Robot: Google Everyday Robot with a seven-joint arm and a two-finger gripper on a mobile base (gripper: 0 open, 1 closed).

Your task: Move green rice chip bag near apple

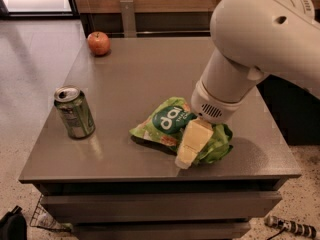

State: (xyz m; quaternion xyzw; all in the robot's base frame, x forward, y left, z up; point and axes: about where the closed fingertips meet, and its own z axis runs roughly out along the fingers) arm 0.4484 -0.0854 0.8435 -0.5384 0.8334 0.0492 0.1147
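Grey table [150,69] across most of the frame, with layered dark fronts under its near edge. At lower centre, close to that front edge: crumpled green bag [167,121], dark oval with white letters facing up. Down on the bag's right half: gripper [191,144], cream-coloured, touching the foil and covering part of it; wide or narrow, cannot tell from this angle. Above it, filling the upper right: thick white arm [250,49], cut off by the right border and hiding the table's far right corner. At upper left, on the table's far left corner: apple [99,43], well apart from the bag. At left, near the table's left edge: green can [74,112], upright, standing left of the line from bag to apple. Behind the table at upper centre: grey post [127,16]. On the floor at lower left: dark shape [12,226] and wire piece [42,216], both partly hidden and hard to name. At lower right: striped cylinder [290,226], cropped.
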